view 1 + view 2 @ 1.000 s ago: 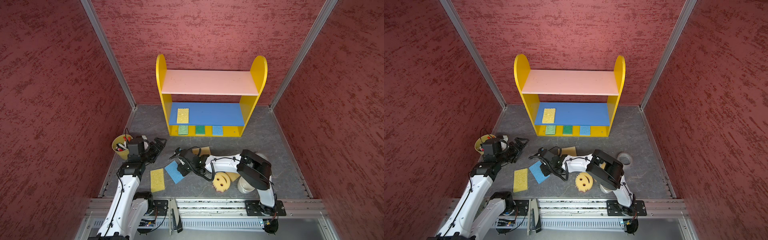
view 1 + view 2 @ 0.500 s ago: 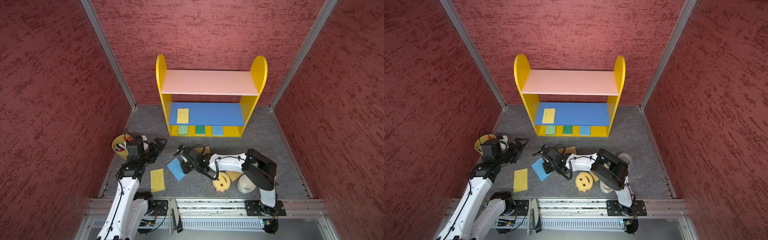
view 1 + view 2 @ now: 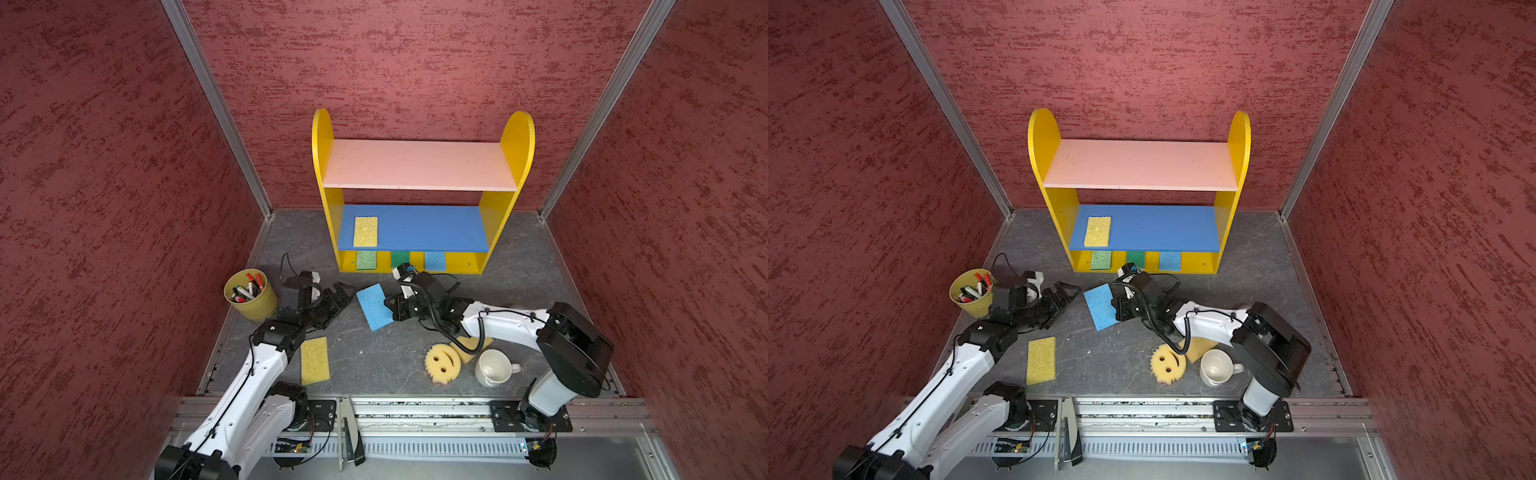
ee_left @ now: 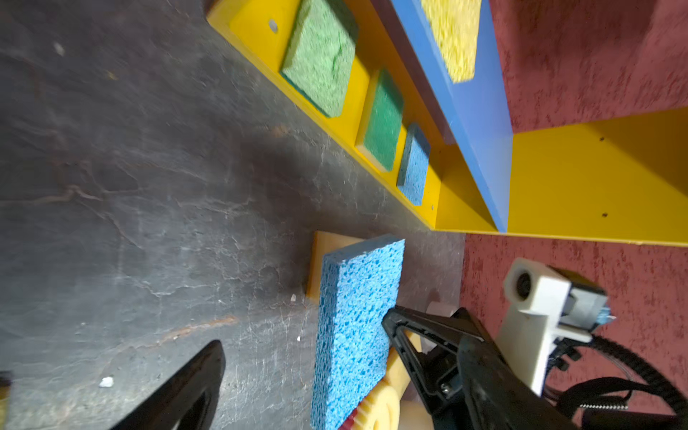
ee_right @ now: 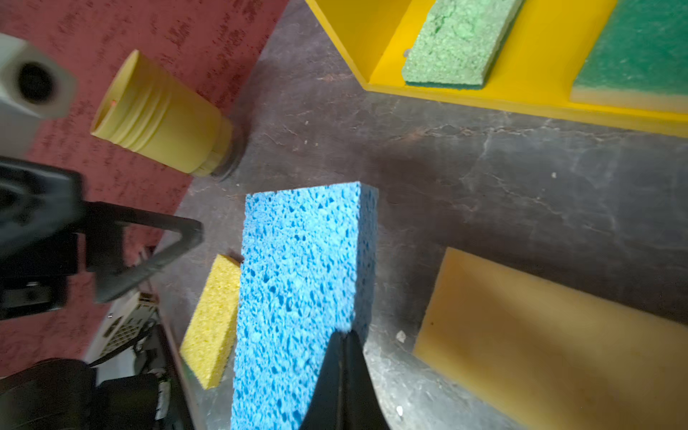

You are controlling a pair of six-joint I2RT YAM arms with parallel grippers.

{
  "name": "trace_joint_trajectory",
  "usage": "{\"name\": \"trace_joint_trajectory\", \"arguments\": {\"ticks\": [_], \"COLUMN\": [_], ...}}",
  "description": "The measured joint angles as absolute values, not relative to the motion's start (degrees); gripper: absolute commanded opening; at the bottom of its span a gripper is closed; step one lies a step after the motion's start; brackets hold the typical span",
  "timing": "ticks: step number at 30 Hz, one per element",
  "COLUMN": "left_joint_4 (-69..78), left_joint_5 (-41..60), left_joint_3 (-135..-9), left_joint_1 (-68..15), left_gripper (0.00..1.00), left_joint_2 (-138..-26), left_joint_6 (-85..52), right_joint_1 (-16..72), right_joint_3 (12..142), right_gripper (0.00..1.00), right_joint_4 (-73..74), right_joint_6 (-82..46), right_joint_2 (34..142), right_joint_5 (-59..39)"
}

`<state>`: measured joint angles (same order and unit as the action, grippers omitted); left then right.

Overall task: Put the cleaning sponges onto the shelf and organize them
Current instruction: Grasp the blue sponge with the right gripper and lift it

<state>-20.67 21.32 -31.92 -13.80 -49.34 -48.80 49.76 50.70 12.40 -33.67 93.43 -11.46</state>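
Left gripper (image 3: 338, 301): standing spread wide and gripping nothing, just left of the blue sponge and beside the marker cup (image 3: 250, 296).
Floor yellow sponge (image 3: 315, 360): lying flat, porous and rectangular, beside the left arm.
Blue sponge (image 3: 375, 306): a porous rectangular slab, tilting up off the grey floor (image 3: 399, 361) in the left wrist view.
Right gripper (image 3: 390, 309): clamping shut on the blue sponge's right edge.
Shelf (image 3: 322, 133): standing against the back wall.
Shelved yellow sponge (image 3: 365, 231): lying on the blue board's left end.
Base row: light green sponge (image 3: 366, 260), dark green sponge (image 3: 400, 258) and small blue sponge (image 3: 434, 261) sitting side by side.
Open room: the blue board is showing bare right of its sponge, and floor is showing between the blue sponge and the shelf front.
Right side: smiley sponge (image 3: 443, 362), tan sponge (image 3: 469, 347) and mug (image 3: 494, 368) crowding under the right arm.
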Motion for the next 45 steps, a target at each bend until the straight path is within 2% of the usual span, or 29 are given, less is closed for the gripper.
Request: {"name": "trace_joint_trajectory", "arguments": {"ticks": [3, 5, 7, 9, 14, 17, 18, 20, 22, 23, 26, 29, 32, 35, 41, 45], "left_joint_4": [-18.0, -16.8, -15.2, -13.2, -10.3, -9.8, -9.9, -10.7, -10.9, -11.0, -11.2, -11.7, -12.3, -12.7, -12.7, -12.4], "left_joint_5": [20.1, 19.3, 18.9, 18.4, 17.8, 17.8, 17.8, 17.6, 17.1, 16.7, 16.2, 16.0, 16.1, 16.1, 16.2, 16.5], "left_joint_3": [-32.2, -32.9, -33.6, -33.7, -34.0, -34.5, -34.9, -35.9, -36.8, -37.1, -37.5, -37.5, -37.5, -37.5, -37.5, -37.5], "left_joint_1": [-18.2, -20.4, -21.8, -22.8, -24.5, -24.9, -25.1, -25.2, -25.2, -25.2, -25.1, -24.8, -24.4, -24.0, -23.1, -22.8], "left_gripper": [0.97, 0.9, 0.78, 0.6, 0.27, 0.13, 0.11, 0.1, 0.1, 0.1, 0.1, 0.11, 0.11, 0.12, 0.12, 0.12], "left_joint_2": [-51.6, -52.9, -54.2, -55.2, -57.8, -58.3, -58.3, -58.3, -58.2, -58.0, -57.3, -56.4, -56.0, -56.0, -56.0, -56.7], "left_joint_6": [-48.8, -48.8, -48.9, -49.6, -50.0, -50.2, -49.8, -49.5, -49.1, -49.0, -48.8, -48.6, -48.5, -48.4, -48.2, -48.2], "right_joint_1": [48.9, 48.2, 47.8, 47.6, 47.6, 47.6, 47.6, 47.5, 47.4, 47.2, 47.1, 46.8, 46.5, 46.5, 46.5, 46.5], "right_joint_3": [48.8, 47.9, 47.4, 47.1, 45.8, 44.9, 44.8, 44.7, 44.6, 44.3, 44.0, 42.7, 41.1, 40.2, 40.1, 40.1], "right_gripper": [0.0, 0.0, 0.0, 0.0, 0.0, 0.0, 0.04, 0.25, 0.4, 0.45, 0.52, 0.52, 0.42, 0.42, 0.44, 0.4], "right_joint_4": [15.8, 17.8, 19.6, 21.2, 24.5, 25.5, 25.6, 26.7, 28.1, 29.1, 33.9, 42.6, 52.2, 59.3, 66.4, 68.4], "right_joint_6": [-35.8, -37.1, -38.4, -39.5, -41.8, -42.7, -43.0, -43.5, -44.1, -44.5, -47.1, -51.6, -57.4, -62.5, -67.8, -69.6], "right_joint_2": [91.6, 90.9, 90.6, 90.6, 90.6, 90.6, 90.6, 90.6, 90.6, 90.6, 91.3, 94.0, 98.4, 102.2, 105.2, 106.1], "right_joint_5": [-13.7, -15.2, -16.8, -18.3, -21.5, -22.3, -22.5, -22.9, -23.8, -24.6, -28.5, -31.9, -34.4, -36.3, -38.0, -38.5]}}
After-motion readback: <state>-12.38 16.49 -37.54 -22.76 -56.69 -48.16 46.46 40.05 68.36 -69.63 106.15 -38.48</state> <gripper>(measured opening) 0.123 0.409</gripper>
